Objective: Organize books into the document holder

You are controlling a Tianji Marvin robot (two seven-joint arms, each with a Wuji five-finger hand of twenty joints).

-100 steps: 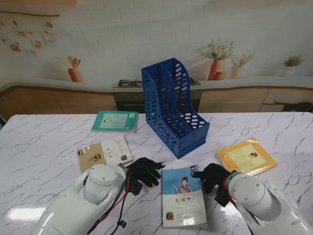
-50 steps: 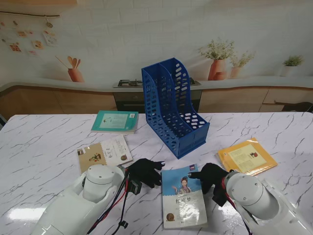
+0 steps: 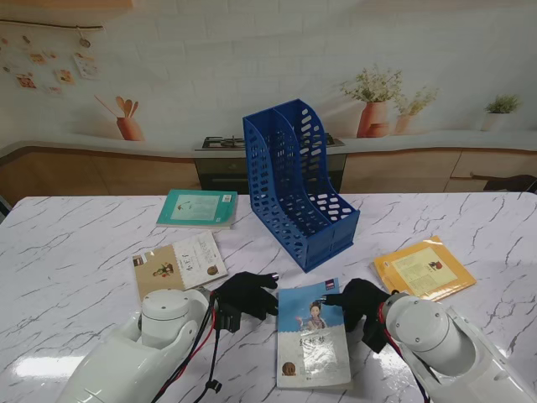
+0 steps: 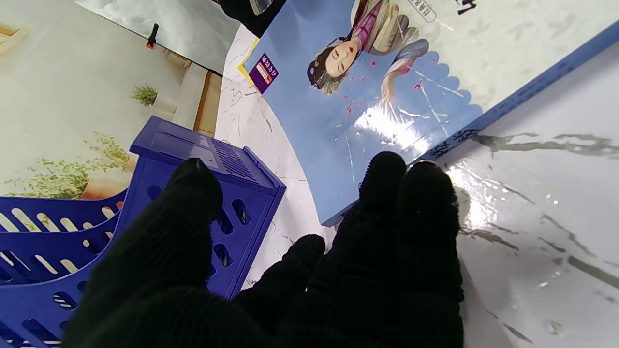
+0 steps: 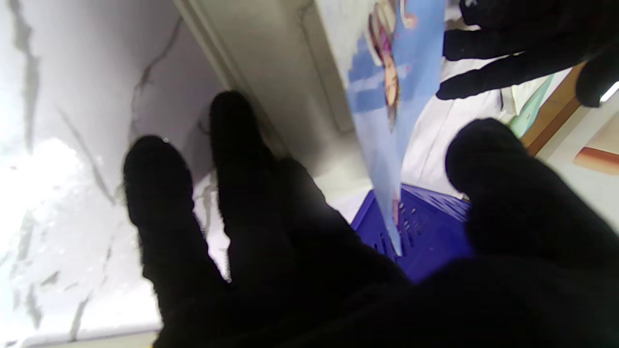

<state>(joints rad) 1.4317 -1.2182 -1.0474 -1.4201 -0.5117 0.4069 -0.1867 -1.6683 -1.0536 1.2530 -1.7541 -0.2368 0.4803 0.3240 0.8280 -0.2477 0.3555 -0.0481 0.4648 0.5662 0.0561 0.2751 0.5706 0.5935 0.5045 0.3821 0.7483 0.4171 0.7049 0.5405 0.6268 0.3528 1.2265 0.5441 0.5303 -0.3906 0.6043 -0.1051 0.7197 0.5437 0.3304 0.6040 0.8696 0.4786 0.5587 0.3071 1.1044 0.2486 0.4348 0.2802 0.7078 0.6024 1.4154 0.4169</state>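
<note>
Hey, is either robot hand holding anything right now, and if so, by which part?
The blue book is pinched between both: the left robot hand at its left far corner, the right robot hand at its right edge. A firm grip cannot be told.

White marble table point(image 3: 75, 252): blue document holder point(image 3: 298, 189), teal book point(image 3: 197, 208), beige book point(image 3: 179, 262), yellow book point(image 3: 424, 268), blue book point(image 3: 312, 336).
</note>
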